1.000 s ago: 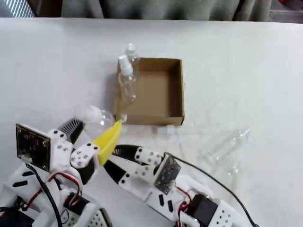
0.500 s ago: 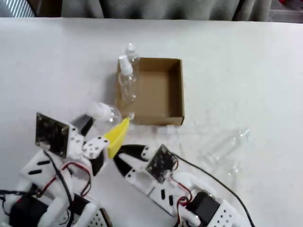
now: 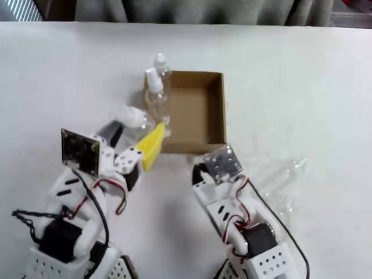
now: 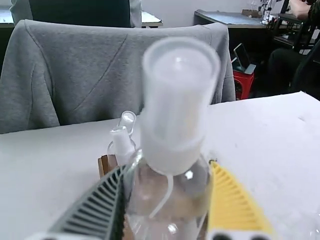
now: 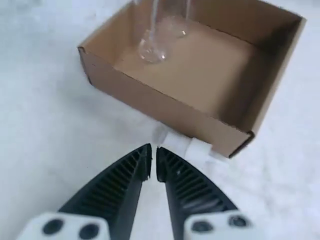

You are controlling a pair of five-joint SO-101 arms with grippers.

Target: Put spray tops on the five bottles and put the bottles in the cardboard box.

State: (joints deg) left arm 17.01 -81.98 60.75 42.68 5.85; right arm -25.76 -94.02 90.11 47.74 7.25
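Note:
My left gripper (image 3: 138, 125) is shut on a clear bottle (image 4: 167, 200) with a white spray top (image 4: 177, 100), held between the grey and yellow fingers (image 4: 227, 200). It hangs just off the front-left corner of the cardboard box (image 3: 216, 110). Two capped bottles (image 3: 156, 96) stand at the box's left wall. My right gripper (image 5: 152, 156) is shut and holds nothing, low over the table before the box's front wall (image 5: 150, 105). Loose white spray tops (image 5: 186, 146) lie just beyond its tips. The two capped bottles stand inside the box.
Clear bottles without tops (image 3: 282, 174) lie on the white table to the right of the right arm (image 3: 232, 209). A grey cloth-covered chair back (image 4: 100, 70) stands beyond the table's far edge. Open table surface (image 3: 302, 81) spreads right of the box.
The left arm carried the capped bottle up toward the box's left-front corner. The right arm swung rightward away from the left arm to face the box's front, and its fingers came together.

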